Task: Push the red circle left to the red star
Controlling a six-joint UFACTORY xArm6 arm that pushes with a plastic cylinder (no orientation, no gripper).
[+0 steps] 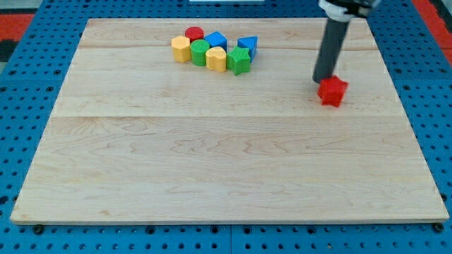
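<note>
The red circle (194, 33) sits at the top of the view, at the back of a tight cluster of blocks. The red star (332, 92) lies alone toward the view's right, well apart from the cluster. My tip (324, 79) rests just above and slightly left of the red star, touching or nearly touching it. The dark rod rises from there to the view's top edge.
The cluster around the red circle holds a yellow block (181, 49), a green block (200, 52), a second yellow block (217, 59), a green star-like block (239, 61), a blue block (216, 40) and a blue triangle (248, 45). The wooden board (212, 162) lies on blue pegboard.
</note>
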